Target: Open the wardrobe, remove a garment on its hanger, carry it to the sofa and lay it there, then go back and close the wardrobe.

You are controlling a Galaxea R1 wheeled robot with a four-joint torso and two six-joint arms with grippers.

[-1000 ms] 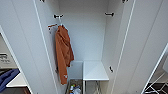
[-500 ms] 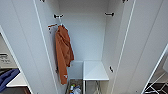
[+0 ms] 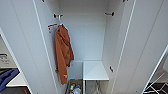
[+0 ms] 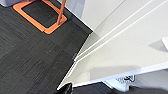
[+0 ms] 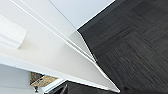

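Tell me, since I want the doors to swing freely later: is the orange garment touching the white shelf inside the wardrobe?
Apart. In the head view the orange garment hangs by the wardrobe's left inner wall, and a strip of white back panel shows between it and the white shelf.

The wardrobe (image 3: 85,37) doors run past the frame edges; items in the bottom bin (image 3: 75,88) blur together.

Both wardrobe (image 3: 85,37) doors stand wide open; its middle and right are free above a low shelf (image 3: 95,70), while an orange garment (image 3: 63,53) hangs left.
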